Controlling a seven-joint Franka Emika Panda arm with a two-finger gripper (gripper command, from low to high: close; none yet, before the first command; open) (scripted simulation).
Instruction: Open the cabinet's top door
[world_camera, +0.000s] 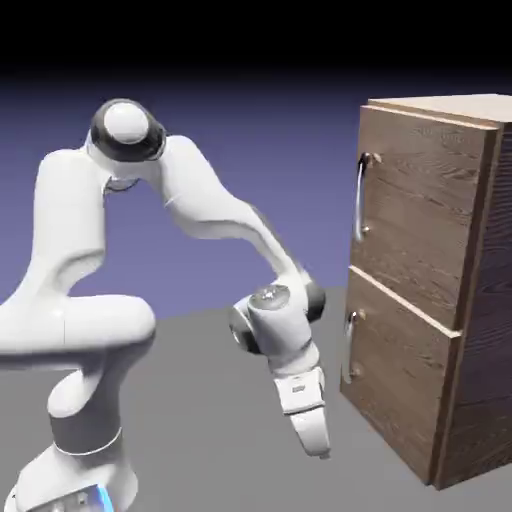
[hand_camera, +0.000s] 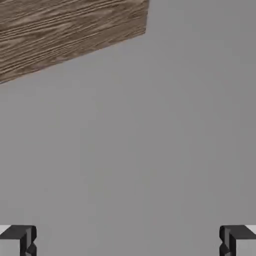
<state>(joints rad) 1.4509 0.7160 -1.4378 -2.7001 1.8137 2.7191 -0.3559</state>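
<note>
- Had fingers (hand_camera: 30, 239) spread wide, pinching nothing.
- Showed the shut top door (world_camera: 425, 200) at the exterior view's upper right.
- Risked snagging the lower handle (world_camera: 348, 350) by rising too close.

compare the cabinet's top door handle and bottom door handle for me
The top handle is longer; the bottom handle is shorter. The top handle sits on the taller door, the bottom handle on the shorter door. Both are silver, upright bars near their door's left edge in the exterior view.

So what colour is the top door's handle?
Shiny silver handle, best seen in the exterior view.
</note>
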